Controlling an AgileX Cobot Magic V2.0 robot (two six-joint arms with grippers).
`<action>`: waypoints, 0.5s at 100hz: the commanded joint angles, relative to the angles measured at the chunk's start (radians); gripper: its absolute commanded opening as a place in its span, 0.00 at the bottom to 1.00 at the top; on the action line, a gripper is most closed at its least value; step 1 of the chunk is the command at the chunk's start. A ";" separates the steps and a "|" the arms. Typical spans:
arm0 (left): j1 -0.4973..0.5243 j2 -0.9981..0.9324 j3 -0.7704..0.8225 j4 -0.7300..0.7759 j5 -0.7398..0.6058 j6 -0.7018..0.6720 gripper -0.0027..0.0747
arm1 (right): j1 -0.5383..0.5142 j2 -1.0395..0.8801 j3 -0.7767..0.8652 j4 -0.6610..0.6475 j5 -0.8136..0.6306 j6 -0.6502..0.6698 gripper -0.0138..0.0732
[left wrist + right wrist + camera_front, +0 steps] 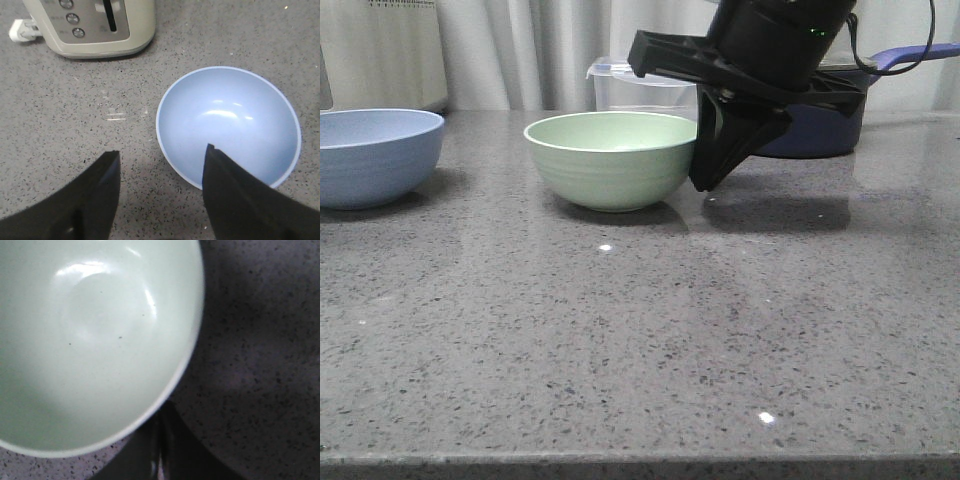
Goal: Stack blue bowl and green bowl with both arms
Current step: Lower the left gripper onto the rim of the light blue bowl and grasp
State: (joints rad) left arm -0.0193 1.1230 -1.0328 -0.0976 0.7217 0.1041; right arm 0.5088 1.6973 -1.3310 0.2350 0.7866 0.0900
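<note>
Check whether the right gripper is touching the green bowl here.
Cannot tell. In the front view the right gripper overlaps the green bowl's right side, with no gap visible. The right wrist view shows the fingers at its rim, contact unclear.

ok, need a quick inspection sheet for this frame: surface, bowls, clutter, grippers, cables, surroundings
Surface: grey speckled stone countertop, dry, glare spots only.
Job's things: blue bowl at far left, upright, empty. Green bowl near centre, upright, empty. The two stand apart, not stacked.
Clutter: clear lidded container behind the green bowl; navy saucepan at back right; beige toaster near the blue bowl.
Grippers: left gripper jaws open, above the blue bowl's near rim, not holding. Right gripper beside the green bowl's right wall, jaws shut; contact cannot be told.
Cables: black cable looping off the right arm.
Surroundings: pale curtain behind.
</note>
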 commanded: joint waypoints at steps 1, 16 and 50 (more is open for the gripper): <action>0.000 0.062 -0.075 -0.015 -0.032 -0.006 0.51 | 0.000 -0.043 -0.023 0.014 -0.037 -0.012 0.10; 0.000 0.177 -0.139 -0.039 -0.010 -0.006 0.51 | 0.000 -0.043 -0.023 0.014 -0.036 -0.012 0.10; 0.000 0.362 -0.211 -0.048 0.029 -0.006 0.51 | 0.000 -0.043 -0.023 0.014 -0.037 -0.012 0.10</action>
State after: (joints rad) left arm -0.0193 1.4885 -1.2034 -0.1284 0.7831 0.1041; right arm 0.5088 1.6973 -1.3310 0.2365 0.7866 0.0900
